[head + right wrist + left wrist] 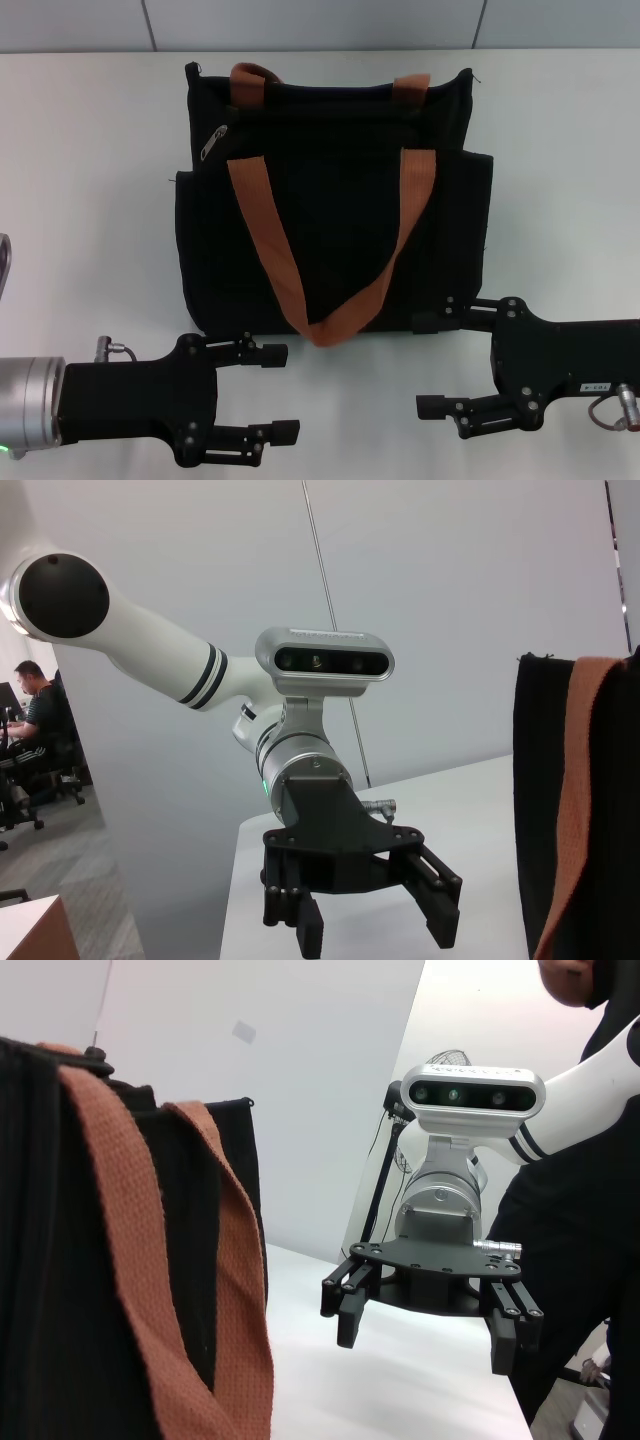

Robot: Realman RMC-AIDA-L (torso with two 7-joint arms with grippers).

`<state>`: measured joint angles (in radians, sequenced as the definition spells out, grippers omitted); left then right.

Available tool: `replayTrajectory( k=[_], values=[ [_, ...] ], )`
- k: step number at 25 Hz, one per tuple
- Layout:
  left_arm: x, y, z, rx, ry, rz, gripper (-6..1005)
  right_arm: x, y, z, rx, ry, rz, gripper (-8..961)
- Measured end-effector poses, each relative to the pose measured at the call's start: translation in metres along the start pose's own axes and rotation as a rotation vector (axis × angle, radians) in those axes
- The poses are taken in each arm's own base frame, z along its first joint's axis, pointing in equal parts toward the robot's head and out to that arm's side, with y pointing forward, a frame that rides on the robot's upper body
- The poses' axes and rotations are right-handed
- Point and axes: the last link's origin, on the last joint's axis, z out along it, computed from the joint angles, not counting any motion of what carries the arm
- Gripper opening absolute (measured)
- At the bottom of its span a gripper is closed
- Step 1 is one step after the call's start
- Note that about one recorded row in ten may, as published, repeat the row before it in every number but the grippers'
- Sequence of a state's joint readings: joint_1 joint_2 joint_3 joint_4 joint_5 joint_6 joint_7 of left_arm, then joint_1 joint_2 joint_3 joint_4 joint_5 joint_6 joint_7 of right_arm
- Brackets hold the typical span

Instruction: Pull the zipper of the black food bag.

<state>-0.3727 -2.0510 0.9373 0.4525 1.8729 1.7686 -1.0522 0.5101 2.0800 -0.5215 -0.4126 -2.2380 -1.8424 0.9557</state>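
The black food bag [330, 230] stands upright in the middle of the white table [90, 150], one orange-brown handle hanging over the front, the other at the back. The zipper [215, 142], a small silver pull tab, sits near the bag's far left corner. My left gripper [282, 392] is open, low on the table just in front of the bag's near left corner. My right gripper [428, 365] is open too, in front of the near right corner, with one finger close to the bag's edge. Both are empty. The left wrist view shows the bag [40, 1260] and the right gripper [425, 1335].
A grey wall [320, 25] runs behind the table's far edge. White tabletop lies on both sides of the bag. The right wrist view shows the left gripper [372, 930], the bag's side [540, 810], and a seated person [35, 720] far off.
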Motion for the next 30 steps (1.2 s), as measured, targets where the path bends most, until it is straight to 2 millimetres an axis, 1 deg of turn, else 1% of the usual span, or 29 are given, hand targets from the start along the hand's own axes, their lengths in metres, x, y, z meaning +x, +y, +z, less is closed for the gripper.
replayTrajectory(
  k=[14,18,19,20,21,23,26,27,28,30],
  values=[
    [0.001,0.000,0.000,-0.003,0.006,0.000,796,0.001,0.000,0.000,0.003,0.001,0.001,841],
    [0.006,0.003,-0.001,-0.011,0.050,0.011,796,0.000,0.000,-0.001,0.008,-0.003,0.000,841],
    [0.014,0.004,-0.003,-0.001,0.125,0.054,796,0.000,0.000,-0.001,0.008,-0.003,0.000,841],
    [0.019,0.004,-0.004,0.013,0.172,0.081,796,0.000,-0.001,-0.001,0.008,-0.003,-0.001,841],
    [0.019,0.004,-0.004,0.013,0.172,0.081,796,0.000,-0.001,-0.001,0.008,-0.003,-0.001,841],
    [0.027,0.002,-0.007,0.068,0.285,0.124,796,0.000,-0.001,-0.001,0.009,-0.002,-0.001,841],
    [0.037,-0.004,-0.019,0.201,0.434,0.167,796,0.001,0.000,-0.001,0.012,-0.002,0.002,841],
    [0.037,-0.004,-0.019,0.201,0.434,0.167,796,0.002,0.000,-0.002,0.015,-0.001,0.002,841],
    [0.042,-0.009,-0.031,0.311,0.526,0.190,796,0.002,0.000,-0.002,0.015,-0.001,0.002,841],
    [0.045,-0.016,-0.043,0.428,0.595,0.195,796,0.002,0.000,-0.002,0.017,-0.001,-0.005,841]
  ],
)
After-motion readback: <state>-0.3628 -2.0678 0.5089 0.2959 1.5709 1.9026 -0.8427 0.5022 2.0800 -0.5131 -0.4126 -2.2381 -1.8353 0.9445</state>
